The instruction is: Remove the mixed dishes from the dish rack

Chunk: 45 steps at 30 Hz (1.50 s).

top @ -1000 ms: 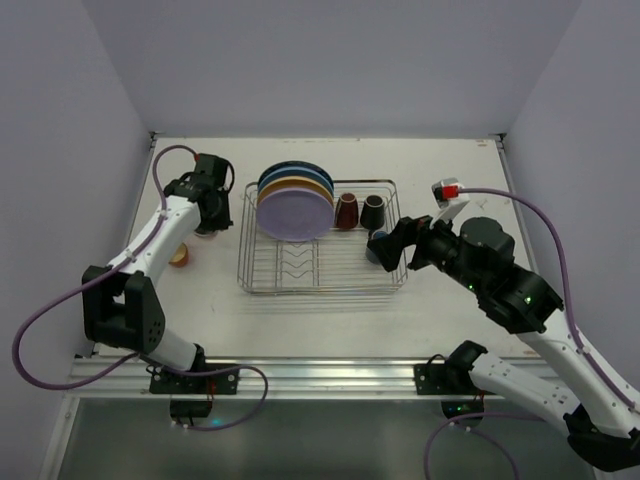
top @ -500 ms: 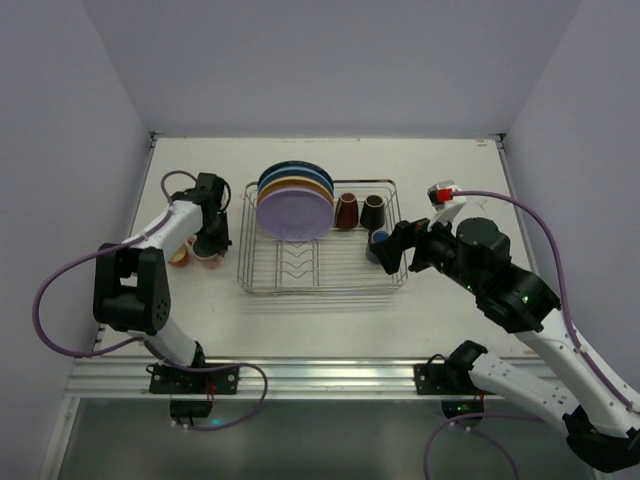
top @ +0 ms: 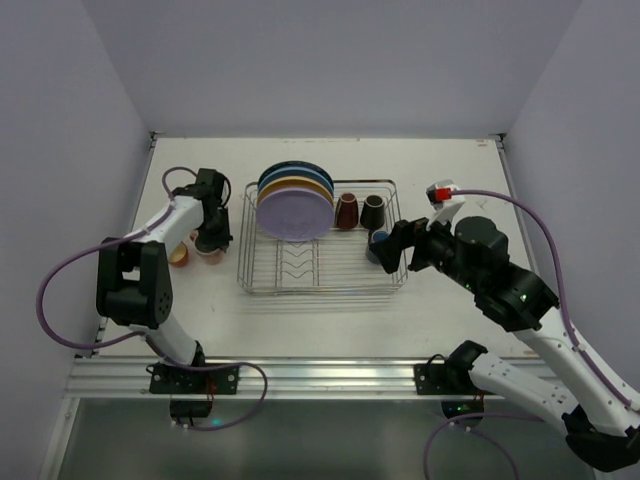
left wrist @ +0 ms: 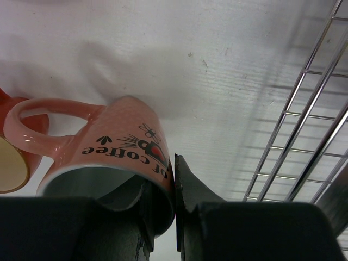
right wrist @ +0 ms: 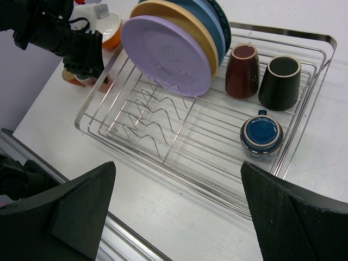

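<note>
My left gripper (top: 208, 238) (left wrist: 174, 163) is shut on the wall of the pink cup (left wrist: 109, 144) (top: 211, 252), one finger inside and one outside, low over the table left of the dish rack (top: 320, 290). The orange cup (top: 180, 256) (left wrist: 10, 171) stands just beside it. The rack (right wrist: 304, 87) holds upright lavender (right wrist: 166, 54), yellow (right wrist: 179, 12) and blue (right wrist: 209, 22) plates, then brown (right wrist: 242, 70), black (right wrist: 279, 81) and blue (right wrist: 261, 135) cups. My right gripper (top: 392, 243) (right wrist: 178, 166) is open and empty above the rack's right end.
The orange bowl (right wrist: 106, 27), white inside, sits on the table behind the left gripper. A darker plate (right wrist: 225, 24) stands at the back of the stack. Rack wires (left wrist: 304, 136) run close to the right of the pink cup. Grey walls enclose the table.
My left gripper has come nearer and lower with the pink cup, down beside the orange cup. My right arm has barely shifted.
</note>
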Available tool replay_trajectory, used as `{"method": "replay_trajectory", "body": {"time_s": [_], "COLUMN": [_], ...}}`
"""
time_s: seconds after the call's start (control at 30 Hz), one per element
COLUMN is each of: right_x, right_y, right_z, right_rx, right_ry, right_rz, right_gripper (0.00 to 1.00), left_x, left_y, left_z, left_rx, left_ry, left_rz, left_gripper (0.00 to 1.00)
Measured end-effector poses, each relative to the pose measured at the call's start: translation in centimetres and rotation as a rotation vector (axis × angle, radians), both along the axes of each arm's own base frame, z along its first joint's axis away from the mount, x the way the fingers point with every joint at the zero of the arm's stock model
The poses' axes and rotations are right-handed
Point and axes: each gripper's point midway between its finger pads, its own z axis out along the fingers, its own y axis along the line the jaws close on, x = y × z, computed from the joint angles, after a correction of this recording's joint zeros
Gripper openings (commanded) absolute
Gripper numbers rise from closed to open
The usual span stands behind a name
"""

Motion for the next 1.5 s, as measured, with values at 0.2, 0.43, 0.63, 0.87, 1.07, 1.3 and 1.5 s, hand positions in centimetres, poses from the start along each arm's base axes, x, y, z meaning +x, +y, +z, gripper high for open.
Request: {"method": "replay_trajectory", "body": {"time_s": [0.2, 0.43, 0.63, 0.87, 1.07, 1.3, 1.5], "right_x": [0.1, 0.5, 1.5, 5.1, 7.2, 9.0, 9.8], "right_y": [0.1, 0.2, 0.1, -1.4, -1.6, -1.9, -1.8], "right_z": [-0.2, -0.7, -1.8, -5.8, -11.1, -15.7, -16.6], "right_rx": [-0.005, -0.015, -0.039, -0.112, -0.243, -0.371, -0.401], "right_ry": [0.007, 0.021, 0.058, 0.179, 0.346, 0.465, 0.481], "right_rz": [0.0, -0.006, -0.034, -0.145, -0.182, -0.246, -0.279], "right_gripper": [0.99, 0.99, 0.99, 0.99, 0.99, 0.95, 0.91], "left_x": [0.7, 1.3, 1.9, 2.5, 0.3, -6.1, -7.7], "left_y": [-0.3, -0.3, -0.1, -0.4, -0.9, -3.2, -3.8], "left_z": [0.2, 0.7, 4.2, 14.5, 21.7, 24.9, 24.3], "left_rx": [-0.01, -0.011, -0.012, -0.058, -0.13, -0.296, -0.331], "left_ry": [-0.015, -0.044, -0.151, -0.461, -0.721, -1.072, -1.158], "left_rz": [-0.013, -0.014, 0.0, 0.006, -0.01, -0.141, -0.19], "left_gripper": [0.4, 0.68, 0.96, 1.0, 1.0, 1.0, 1.0]}}
